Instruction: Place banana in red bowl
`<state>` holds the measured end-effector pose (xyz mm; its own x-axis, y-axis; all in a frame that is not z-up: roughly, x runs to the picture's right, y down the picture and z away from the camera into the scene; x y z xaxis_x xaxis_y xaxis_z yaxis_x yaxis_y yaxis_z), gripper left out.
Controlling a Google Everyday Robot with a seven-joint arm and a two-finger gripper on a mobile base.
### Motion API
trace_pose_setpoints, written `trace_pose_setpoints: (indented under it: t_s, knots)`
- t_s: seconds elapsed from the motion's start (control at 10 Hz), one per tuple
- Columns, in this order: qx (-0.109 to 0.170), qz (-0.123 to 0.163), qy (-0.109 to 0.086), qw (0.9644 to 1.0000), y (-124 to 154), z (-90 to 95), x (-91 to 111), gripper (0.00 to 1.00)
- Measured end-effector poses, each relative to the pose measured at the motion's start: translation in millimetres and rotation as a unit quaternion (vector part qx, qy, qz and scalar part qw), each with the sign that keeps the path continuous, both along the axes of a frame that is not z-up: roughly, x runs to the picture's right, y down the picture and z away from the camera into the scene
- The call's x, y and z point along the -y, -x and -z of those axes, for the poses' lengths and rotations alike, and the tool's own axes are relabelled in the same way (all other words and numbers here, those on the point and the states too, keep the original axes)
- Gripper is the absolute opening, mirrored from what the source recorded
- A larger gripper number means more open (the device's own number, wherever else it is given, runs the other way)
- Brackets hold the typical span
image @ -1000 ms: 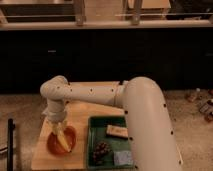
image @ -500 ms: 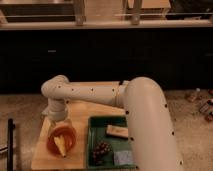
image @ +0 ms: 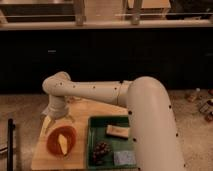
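1. The banana (image: pixel 63 144) lies inside the red bowl (image: pixel 54 145), a pale yellow piece resting across the bowl's middle, below the fingers and apart from them.
2. The red bowl sits on the left part of a wooden board (image: pixel 86 108), just under the fingertips and slightly to their right in the camera view.
3. The gripper (image: pixel 56 119) hangs above the bowl's upper rim, pointing down, with nothing between its fingers.
4. The fingers (image: pixel 46 121) are spread apart, one toward the bowl's left edge and the other over its upper right edge.
5. The arm (image: pixel 95 93) runs from the gripper's wrist to the right as a pale tube, then widens into a large white segment that fills the lower right of the view.
6. To the right of the fingers, a green tray (image: pixel 95 131) rests on the board, separated from the bowl's side by a clear strip of board.
7. In the tray, a tan bar (image: pixel 117 131) lies toward the upper right, a dark bunch of grapes (image: pixel 101 151) sits lower down, and a bluish packet (image: pixel 124 157) lies at the bottom right.
8. Behind everything stands a dark cabinet front (image: pixel 100 55).
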<state>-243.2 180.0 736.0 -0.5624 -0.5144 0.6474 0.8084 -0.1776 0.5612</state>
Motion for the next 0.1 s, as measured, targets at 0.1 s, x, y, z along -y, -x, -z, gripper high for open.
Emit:
trace_pose_setpoints:
  t_s: [0.1]
  knots:
    - [-0.007, -0.006, -0.005, 1.0, -0.4, 4.1, 5.7, 0.8]
